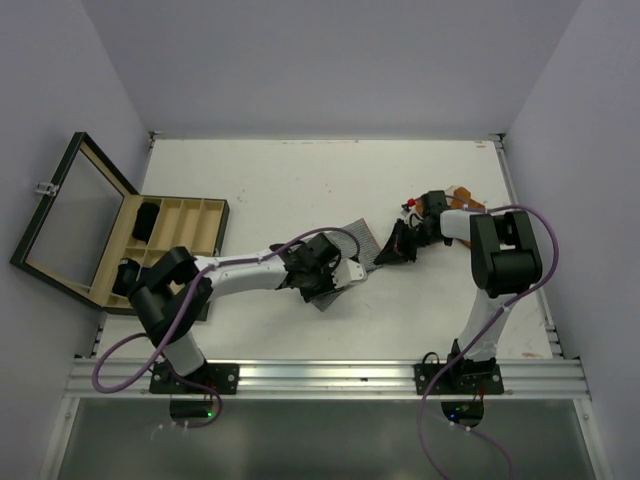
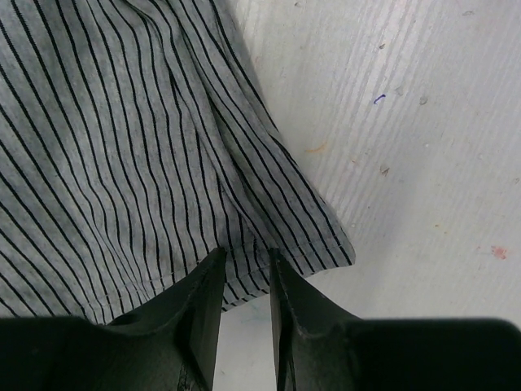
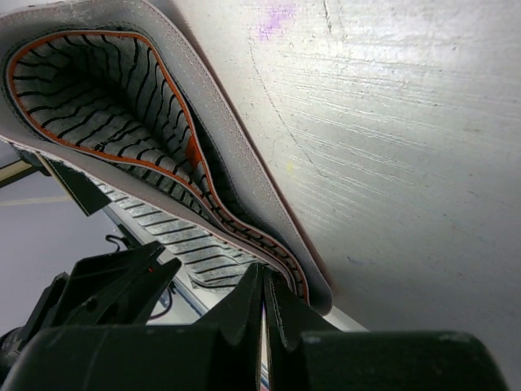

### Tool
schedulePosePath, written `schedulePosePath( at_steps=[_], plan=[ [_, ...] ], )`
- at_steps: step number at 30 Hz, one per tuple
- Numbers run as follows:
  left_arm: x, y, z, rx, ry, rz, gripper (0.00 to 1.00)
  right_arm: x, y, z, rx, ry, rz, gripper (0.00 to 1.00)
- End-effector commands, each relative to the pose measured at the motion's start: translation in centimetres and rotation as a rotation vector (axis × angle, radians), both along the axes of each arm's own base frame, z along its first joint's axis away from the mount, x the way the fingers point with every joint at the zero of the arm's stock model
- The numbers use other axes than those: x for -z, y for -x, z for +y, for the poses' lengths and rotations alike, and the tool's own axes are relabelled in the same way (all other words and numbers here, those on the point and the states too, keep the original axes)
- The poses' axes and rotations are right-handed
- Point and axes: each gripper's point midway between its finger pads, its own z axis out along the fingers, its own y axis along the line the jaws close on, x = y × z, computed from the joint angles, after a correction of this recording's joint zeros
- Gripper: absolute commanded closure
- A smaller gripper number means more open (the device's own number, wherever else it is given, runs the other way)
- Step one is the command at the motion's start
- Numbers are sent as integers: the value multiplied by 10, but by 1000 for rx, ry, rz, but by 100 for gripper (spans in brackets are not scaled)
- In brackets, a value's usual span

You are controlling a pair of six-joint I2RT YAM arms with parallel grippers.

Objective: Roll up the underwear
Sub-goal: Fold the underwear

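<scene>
Left gripper [image 2: 244, 265] sits closest in my left wrist feed: 2 black fingers [image 2: 199, 309] with a narrow gap, tips over the hem corner of the grey striped underwear [image 2: 122, 147]. The hem runs into that gap and I see bare table through it lower down, so I cannot tell if the cloth is pinched or just lies under the tips. The garment is spread flat on the white table [image 1: 300, 180] at mid-table, between the 2 arms. On the right wrist feed, the right gripper [image 3: 263, 281] is clenched, its jaws pressed together on the edge of the waistband [image 3: 220, 138], a grey band with orange trim. That end is raised off the table, so I look into the striped inside. In the top view an orange-brown garment [image 1: 463, 196] lies just behind the right wrist, well toward the right edge. The wooden box [image 1: 215, 215] stands at the far left with its glass lid [image 1: 65, 215] swung open, and 2 black items sit in the left compartments.
</scene>
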Motion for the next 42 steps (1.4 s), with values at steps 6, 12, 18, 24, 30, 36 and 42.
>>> schedulePosePath(
  at_steps=[6,12,18,24,30,36,42],
  plan=[
    [-2,-9,-11,5,41,-23,66,27,-5,-16,-3,135,-16,95],
    [-23,-10,-16,12,78,-38,64,27,-5,-17,-2,138,-17,95],
    [-29,-5,-20,25,90,-9,64,27,-4,-17,-4,140,-16,95],
    [-21,-2,-20,27,82,8,64,28,-4,-18,-6,144,-15,95],
    [-3,-1,-13,12,45,20,66,30,-4,-19,-5,150,-8,95],
    [-1,-4,-11,8,34,3,72,33,-3,-18,-7,150,1,95],
    [4,-3,-10,7,27,13,73,33,-5,-20,-2,156,-3,95]
  ],
)
